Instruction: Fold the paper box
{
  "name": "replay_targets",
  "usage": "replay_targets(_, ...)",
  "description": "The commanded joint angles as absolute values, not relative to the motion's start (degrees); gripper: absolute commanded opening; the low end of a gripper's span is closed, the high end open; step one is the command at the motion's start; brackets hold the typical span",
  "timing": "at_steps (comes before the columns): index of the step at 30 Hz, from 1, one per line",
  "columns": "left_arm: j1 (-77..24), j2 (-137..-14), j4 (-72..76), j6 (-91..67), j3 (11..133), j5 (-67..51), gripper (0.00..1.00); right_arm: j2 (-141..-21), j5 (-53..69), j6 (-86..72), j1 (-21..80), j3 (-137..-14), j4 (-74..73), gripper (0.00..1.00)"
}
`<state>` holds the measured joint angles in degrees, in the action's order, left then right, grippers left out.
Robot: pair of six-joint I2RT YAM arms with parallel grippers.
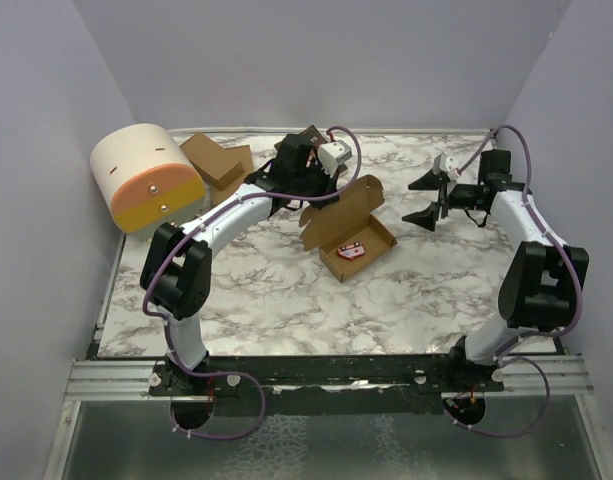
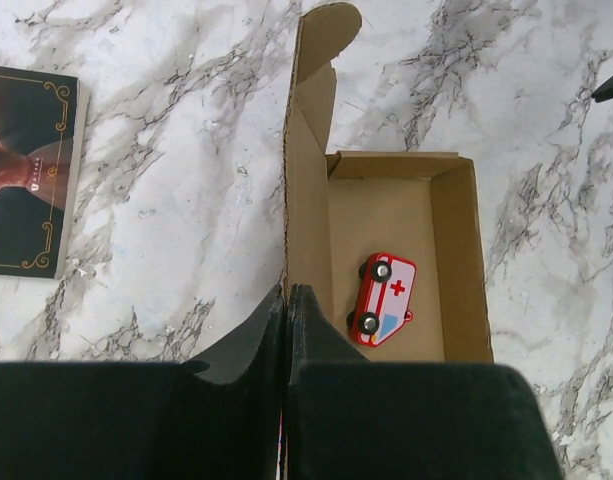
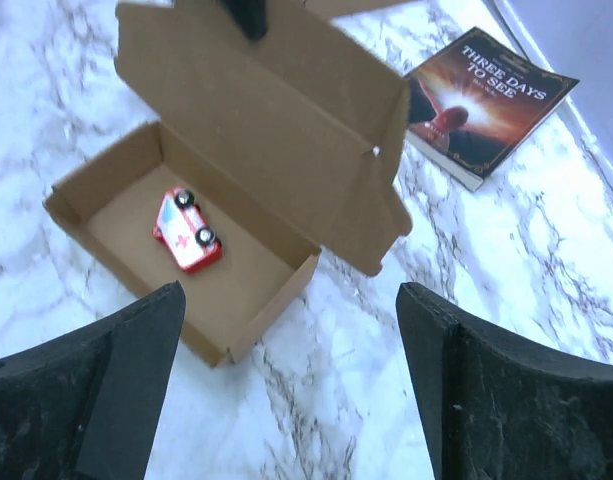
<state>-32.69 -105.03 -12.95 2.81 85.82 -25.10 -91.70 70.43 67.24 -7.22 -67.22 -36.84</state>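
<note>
The paper box (image 1: pixel 379 236) stands open as a brown tray in mid-table, its lid (image 1: pixel 341 207) raised upright along the far side. A red and white toy ambulance (image 2: pixel 386 298) lies inside the tray; it also shows in the right wrist view (image 3: pixel 189 231). My left gripper (image 1: pixel 321 196) is shut on the top edge of the lid (image 2: pixel 308 170), fingers pinched together (image 2: pixel 286 300). My right gripper (image 1: pixel 424 200) is open and empty, right of the box. In the right wrist view the box (image 3: pixel 241 300) lies ahead of its wide-spread jaws (image 3: pixel 289 300).
A dark-covered book (image 2: pixel 26 170) lies on the marble behind the lid, also in the right wrist view (image 3: pixel 486 100). A stack of flat brown cardboard (image 1: pixel 218 165) and a cream and orange rounded bin (image 1: pixel 146 178) sit at the back left.
</note>
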Motion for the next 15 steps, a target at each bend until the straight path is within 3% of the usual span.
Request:
replay_targets(1,-32.8,-103.3,-11.8,5.4,85.5,-27.7,0.02,-97.1,82.1,50.5,-7.9,-71.8,-31.3,0.90)
replay_targets(6,-32.8,-102.7,-10.1,7.3,84.7,-29.8,0.01,-95.7,73.6,43.8,-7.8,-67.1,-15.9,0.91)
replay_targets(15,-32.8,-103.2,-10.7,14.3,86.9,-36.1,0.00,-97.3,75.9,52.3,-8.0,-65.7,-16.1,1.00)
